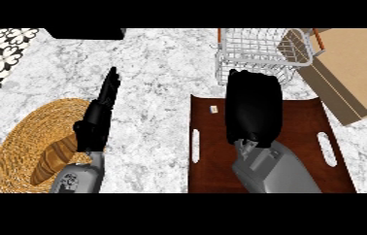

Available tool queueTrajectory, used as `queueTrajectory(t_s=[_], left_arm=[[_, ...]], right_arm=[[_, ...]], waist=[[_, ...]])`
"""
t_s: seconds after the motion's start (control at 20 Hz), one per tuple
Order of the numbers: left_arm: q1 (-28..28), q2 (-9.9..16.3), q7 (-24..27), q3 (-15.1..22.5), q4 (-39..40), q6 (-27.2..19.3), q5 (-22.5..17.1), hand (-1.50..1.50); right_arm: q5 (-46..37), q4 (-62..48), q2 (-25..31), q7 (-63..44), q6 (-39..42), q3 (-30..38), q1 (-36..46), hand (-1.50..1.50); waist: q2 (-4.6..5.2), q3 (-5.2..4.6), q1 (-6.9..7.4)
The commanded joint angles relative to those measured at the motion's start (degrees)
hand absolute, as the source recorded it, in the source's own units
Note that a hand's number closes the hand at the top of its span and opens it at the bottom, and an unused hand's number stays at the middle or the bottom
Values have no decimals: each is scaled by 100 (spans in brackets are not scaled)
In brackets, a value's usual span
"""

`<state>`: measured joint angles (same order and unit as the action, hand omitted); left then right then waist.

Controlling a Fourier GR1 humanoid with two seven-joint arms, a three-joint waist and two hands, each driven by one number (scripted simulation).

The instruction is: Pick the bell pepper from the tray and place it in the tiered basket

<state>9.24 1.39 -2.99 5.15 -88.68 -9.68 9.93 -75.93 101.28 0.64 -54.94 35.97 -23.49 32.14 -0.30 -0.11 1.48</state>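
While the two grey forearms come up from the near edge of the white-and-grey speckled stone counter [158,78], the right black hand [252,108] lies over the flat dark brown wooden tray with slotted handles [301,146], covering its far middle part. This hand shows only its back, so I cannot tell whether its fingers are curled or straight, and the bell pepper is nowhere in sight; it may be hidden beneath that hand. A small pale tag-like scrap [213,109] sits on the tray just left of the hand. To the left, the left black hand [97,115] stands edge-on with fingers straight and relaxed, grasping nothing, above the rim of a round woven straw mat [32,137]. Farther back, just beyond the tray, stands the white wire tiered basket [261,52], with a tan cardboard box [341,69] beside it.
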Motion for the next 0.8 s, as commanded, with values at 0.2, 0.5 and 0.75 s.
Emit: queueTrajectory(t_s=[0.2, 0.5, 0.75], left_arm=[[98, 16, -29, -40, 111, 23, 0, 0], [-104, 63, 61, -107, -29, 70, -94, 0], [97, -87, 22, 7, 96, -88, 79, 0]], right_arm=[[980, 322, -60, -1733, 1279, 658, 1913, 150], [1450, -225, -60, -1878, 797, 1551, 2817, 150], [1693, -1073, -60, -1951, 21, 1837, 3453, 150]], waist=[[-28, -6, -70], [-7, -1, -12], [27, 2, -19]])
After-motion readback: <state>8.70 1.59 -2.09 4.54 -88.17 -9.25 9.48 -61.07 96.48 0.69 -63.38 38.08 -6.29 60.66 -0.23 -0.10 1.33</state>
